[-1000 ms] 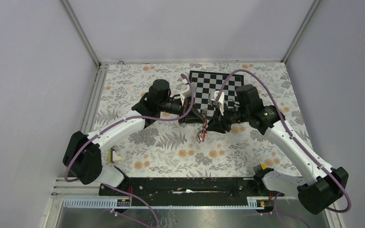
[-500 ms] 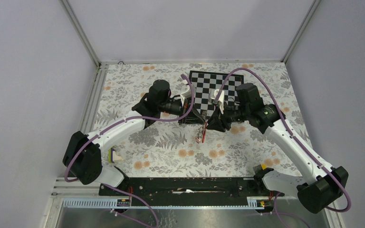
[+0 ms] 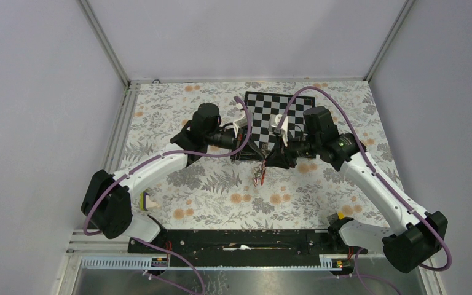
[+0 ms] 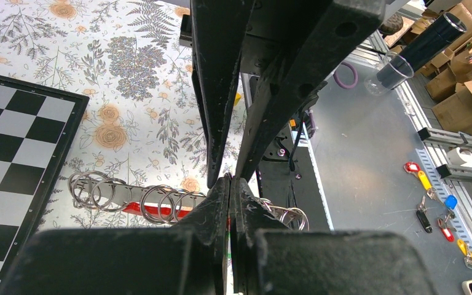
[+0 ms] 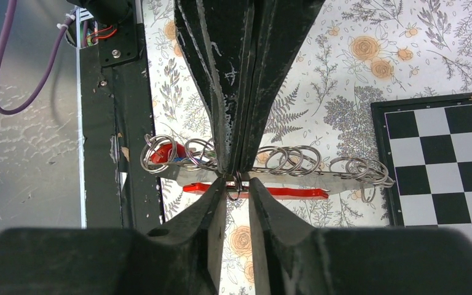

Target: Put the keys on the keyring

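We're threading: the left gripper (image 4: 230, 184) clamps the keyring (image 5: 295, 161). The right gripper (image 5: 238, 186) straddles it narrowly; we cannot tell if it grips. Next, the red key (image 5: 283, 192) needs fine alignment.

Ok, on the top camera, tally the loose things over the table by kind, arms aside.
chessboard: 1
yellow-and-white block: 1
small yellow item, near right edge: 1
bundle of key rings, red tag showing: 1
Total: 4

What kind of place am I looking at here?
Probably a robotics lab test cell: a left arm and a right arm bolted to a floral table, boxed in by plain grey walls, with cardboard boxes stacked beside it.
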Motion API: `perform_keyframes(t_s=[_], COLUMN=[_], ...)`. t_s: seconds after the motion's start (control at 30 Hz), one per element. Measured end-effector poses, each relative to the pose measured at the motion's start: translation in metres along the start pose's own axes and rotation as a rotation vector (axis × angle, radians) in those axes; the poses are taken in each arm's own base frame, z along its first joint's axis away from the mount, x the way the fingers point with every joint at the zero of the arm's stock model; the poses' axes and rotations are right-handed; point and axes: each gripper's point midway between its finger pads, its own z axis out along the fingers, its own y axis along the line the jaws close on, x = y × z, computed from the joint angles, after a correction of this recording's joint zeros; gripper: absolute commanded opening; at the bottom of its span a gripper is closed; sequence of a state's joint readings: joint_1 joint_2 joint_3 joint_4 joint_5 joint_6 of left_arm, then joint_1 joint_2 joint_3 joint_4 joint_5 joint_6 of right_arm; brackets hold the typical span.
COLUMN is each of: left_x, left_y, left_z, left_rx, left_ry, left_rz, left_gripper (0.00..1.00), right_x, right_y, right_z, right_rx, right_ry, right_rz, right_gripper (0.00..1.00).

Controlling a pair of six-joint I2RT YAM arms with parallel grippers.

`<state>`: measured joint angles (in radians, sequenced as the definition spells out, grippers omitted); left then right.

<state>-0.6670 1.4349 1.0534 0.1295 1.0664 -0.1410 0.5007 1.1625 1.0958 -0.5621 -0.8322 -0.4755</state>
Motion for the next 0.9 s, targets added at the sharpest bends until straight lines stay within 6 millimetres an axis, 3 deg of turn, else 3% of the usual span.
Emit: perform_keyframes(t_s=[0.17,0.3,0.5,0.73,0.9], left_x=[0.000,0.000,0.001,0.003,0.007], left_y=[-0.001,-0.001,0.001,0.005,0.009], left_z=[0.000,0.000,-0.002,-0.007,-0.008], left_rx=[0.003,0.005,-0.009,-0.047,-0.067], left_ry=[0.001,0.001,0.007,0.027,0.041], left_rz=[-0.001,0.001,0.065,0.152,0.171], left_gripper=[0.00,0.00,0.31,0.49,0.53], right_x=[0.000,0.000,-0.001,-0.003,0.001], right_y=[0.000,-0.001,-0.001,-0.005,-0.002], right_z=[0.000,0.000,-0.004,-0.008,-0.006], right_rx=[-0.001,0.000,0.009,0.028,0.019], right_ry=[0.000,0.001,0.033,0.134,0.208], right_rz=[0.007,0.006,0.007,0.008,0.018], right_gripper=[0.00,0.00,0.00,0.00,0.00])
